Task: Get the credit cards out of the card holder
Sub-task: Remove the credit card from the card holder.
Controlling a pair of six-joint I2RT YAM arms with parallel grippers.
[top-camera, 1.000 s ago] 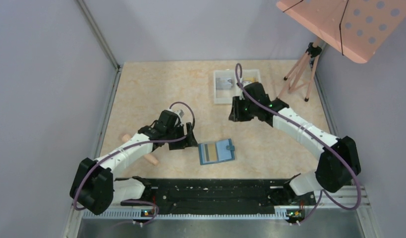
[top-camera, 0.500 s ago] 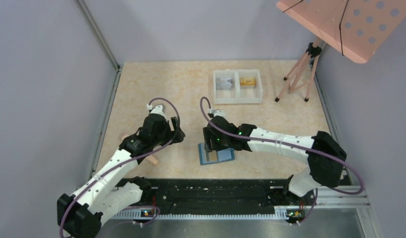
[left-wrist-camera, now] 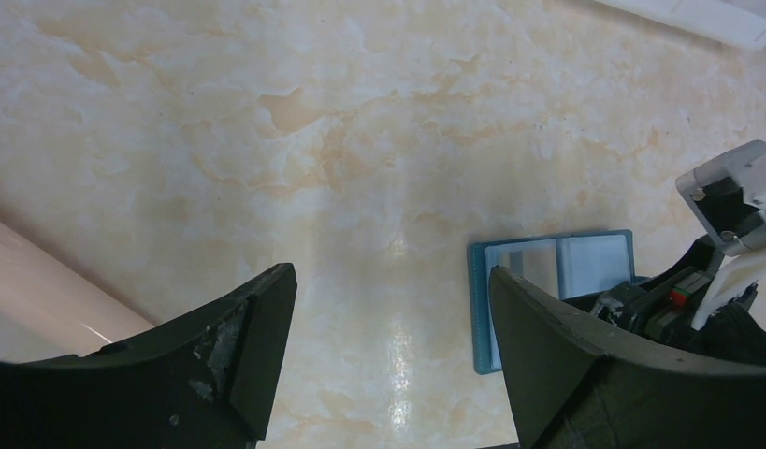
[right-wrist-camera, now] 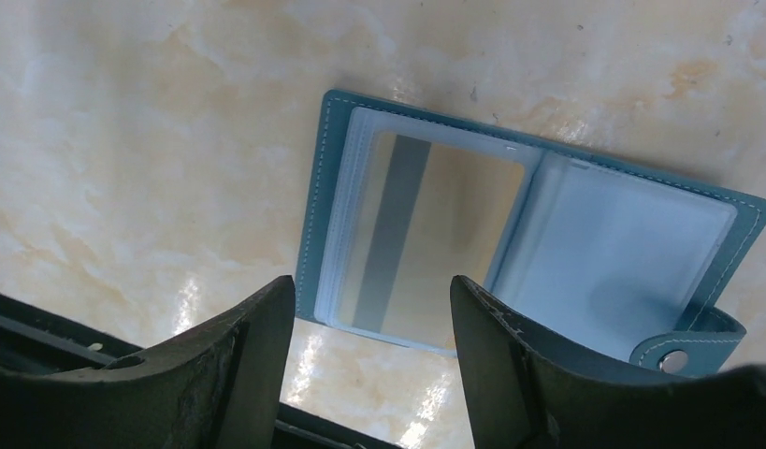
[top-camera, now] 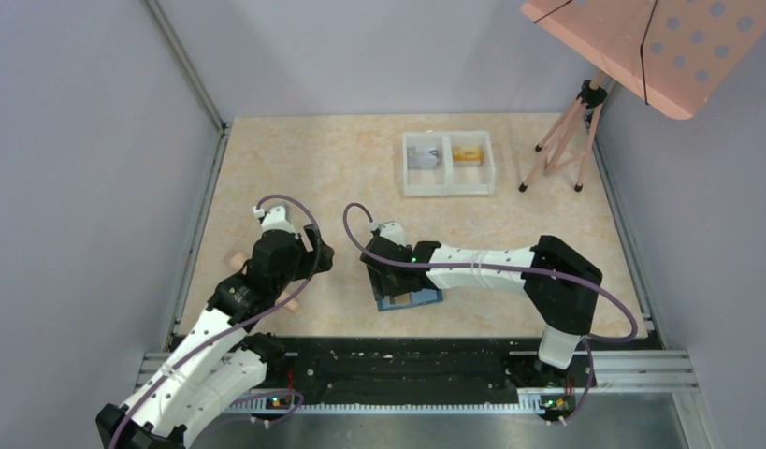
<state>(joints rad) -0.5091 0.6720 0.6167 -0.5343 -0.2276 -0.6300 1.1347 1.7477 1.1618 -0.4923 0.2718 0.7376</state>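
The wallet (right-wrist-camera: 533, 238) lies open and flat on the table (top-camera: 295, 168), near the front edge, in the middle. Its long side runs left to right, a bit tilted. The snap tab is at the right end. One card (right-wrist-camera: 435, 243) sits in the clear pocket on the left half. It looks gold with a grey stripe. The card's long side runs from front to back, across the wallet. The pocket on the right half looks empty. I cannot tell which edge of the card's pocket is the open one.

The right gripper (right-wrist-camera: 371, 290) is the near one. It hangs right above the wallet's left half, over the near end of the card. Its two fingers stand apart, one on each side of the card's short way. Nothing is between them, and they do not seem to touch the card or the wallet. So the card lies just below and a bit ahead of this gripper.

The left gripper (left-wrist-camera: 390, 276) hovers over bare table to the left of the wallet. The wallet is to its right, near but not touching. Its fingers are wide apart and hold nothing.

Far off at the back stands the white tray (top-camera: 448, 192). A grey card (top-camera: 422, 157) lies in its left part and an orange card (top-camera: 468, 153) in its right part.
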